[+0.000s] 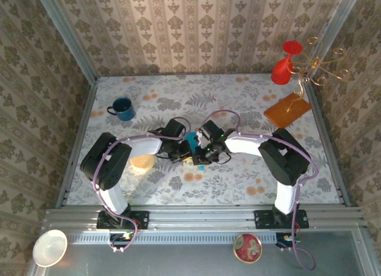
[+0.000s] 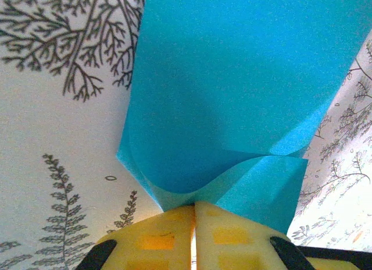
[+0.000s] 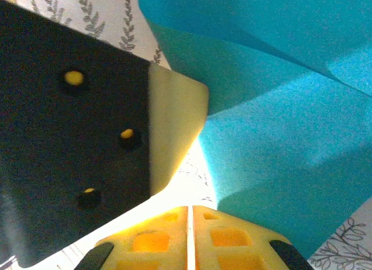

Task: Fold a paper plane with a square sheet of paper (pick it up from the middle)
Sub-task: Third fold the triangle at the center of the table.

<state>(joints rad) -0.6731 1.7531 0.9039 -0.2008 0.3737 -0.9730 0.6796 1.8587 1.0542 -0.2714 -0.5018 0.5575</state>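
Both closed: floppy paper (image 2: 232,95) is pinched at left gripper (image 2: 194,205) tips, beside right gripper (image 3: 190,207) — its fold is best gripped.

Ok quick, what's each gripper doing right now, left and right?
Left gripper: closed, pinching the square sheet of paper.
Right gripper: closed; whether it grips the sheet cannot be told.
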